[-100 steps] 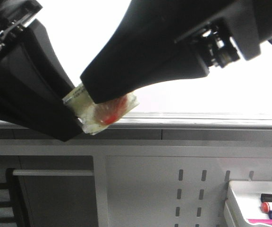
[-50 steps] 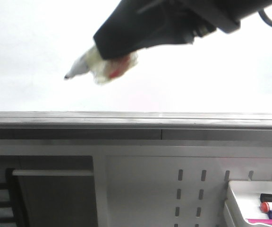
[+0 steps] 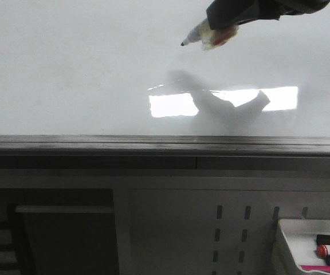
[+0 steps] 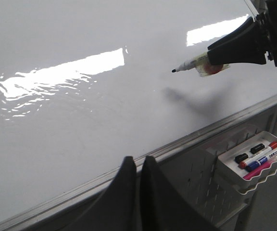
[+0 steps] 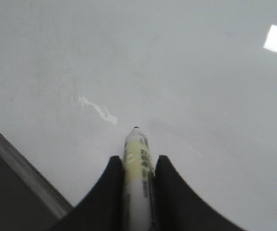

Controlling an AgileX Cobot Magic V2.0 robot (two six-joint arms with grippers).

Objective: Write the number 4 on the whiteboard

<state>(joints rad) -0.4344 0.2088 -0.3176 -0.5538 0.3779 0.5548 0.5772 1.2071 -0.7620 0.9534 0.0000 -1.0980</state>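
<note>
The whiteboard (image 3: 67,74) is a large glossy white board with a grey metal edge strip (image 3: 153,143); it also shows in the left wrist view (image 4: 81,110) and the right wrist view (image 5: 177,62). No number 4 shows on it. My right gripper (image 3: 225,26) is shut on a white marker (image 3: 198,34) with a black tip, held over the board; it also shows in the left wrist view (image 4: 210,60) and the right wrist view (image 5: 137,161). The tip hovers just above the surface, casting a shadow. My left gripper (image 4: 137,163) is shut and empty at the board's near edge.
A small white tray (image 3: 311,246) with several markers hangs below the board's edge at the right, also in the left wrist view (image 4: 254,161). A grey perforated panel (image 3: 234,229) lies under the edge strip. Bright light reflections sit on the board.
My right gripper with the marker has moved up and to the right, away from the camera and out over the board. The left arm has left the front view.
</note>
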